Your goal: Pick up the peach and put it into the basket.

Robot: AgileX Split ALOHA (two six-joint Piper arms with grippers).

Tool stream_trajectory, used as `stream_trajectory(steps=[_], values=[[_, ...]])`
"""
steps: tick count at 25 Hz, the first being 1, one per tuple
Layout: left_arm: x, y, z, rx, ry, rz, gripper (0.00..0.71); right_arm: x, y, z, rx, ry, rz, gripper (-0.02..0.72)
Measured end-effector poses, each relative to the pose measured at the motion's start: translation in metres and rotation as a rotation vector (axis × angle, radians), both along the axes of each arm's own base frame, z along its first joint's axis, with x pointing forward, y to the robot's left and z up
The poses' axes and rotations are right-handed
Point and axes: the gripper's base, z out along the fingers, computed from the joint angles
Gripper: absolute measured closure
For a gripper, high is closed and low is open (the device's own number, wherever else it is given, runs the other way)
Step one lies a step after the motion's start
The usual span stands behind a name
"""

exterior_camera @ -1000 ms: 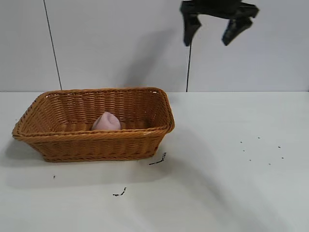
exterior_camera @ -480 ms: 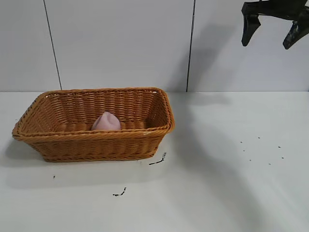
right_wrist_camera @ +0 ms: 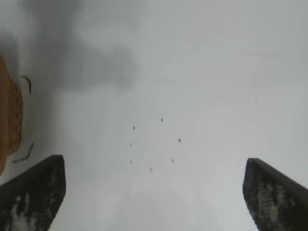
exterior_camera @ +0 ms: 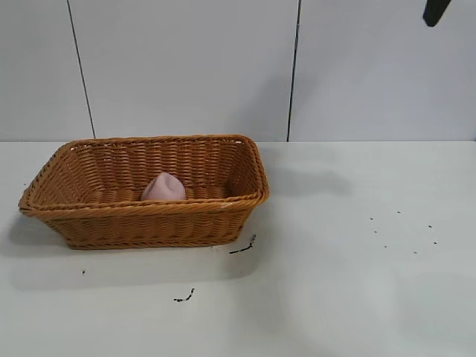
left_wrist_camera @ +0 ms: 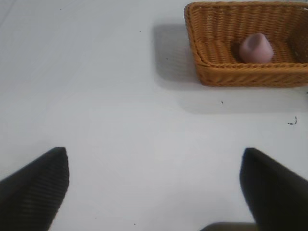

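Right wrist view: my right gripper [right_wrist_camera: 153,192] is hanging high over the bare table [right_wrist_camera: 202,72], fingers spread wide and holding nothing. My left gripper [left_wrist_camera: 154,185] is likewise gaping open and empty, well apart from the basket [left_wrist_camera: 226,77]. The peach [exterior_camera: 163,187] is lying inside the basket.

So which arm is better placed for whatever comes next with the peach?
Neither needs to act: the peach already sits inside the basket. The left gripper is open and faces it; the right gripper, also open, sees only its edge.
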Motion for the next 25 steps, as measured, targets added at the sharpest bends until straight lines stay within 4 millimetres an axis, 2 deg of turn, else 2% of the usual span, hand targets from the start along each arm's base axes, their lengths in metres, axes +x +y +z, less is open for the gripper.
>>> stream_trajectory(steps=[2, 6, 10, 13, 17, 25], values=[[0.000, 0.000, 0.000, 0.000, 0.000, 0.000, 0.017, -0.037, 0.001, -0.014, 0.000, -0.024, -0.001, 0.008], [0.000, 0.000, 0.000, 0.000, 0.000, 0.000, 0.017, -0.102, 0.002, -0.037, -0.004, -0.202, -0.007, 0.008], [0.000, 0.000, 0.000, 0.000, 0.000, 0.000, 0.017, -0.149, 0.004, -0.067, -0.006, -0.357, -0.010, 0.008], [0.000, 0.000, 0.000, 0.000, 0.000, 0.000, 0.017, -0.171, 0.004, -0.085, -0.007, -0.446, -0.011, 0.008], [0.000, 0.000, 0.000, 0.000, 0.000, 0.000, 0.017, -0.190, 0.004, -0.086, -0.011, -0.584, -0.011, 0.008], [0.000, 0.000, 0.000, 0.000, 0.000, 0.000, 0.017, -0.197, 0.005, -0.085, -0.012, -0.645, -0.012, 0.008]])
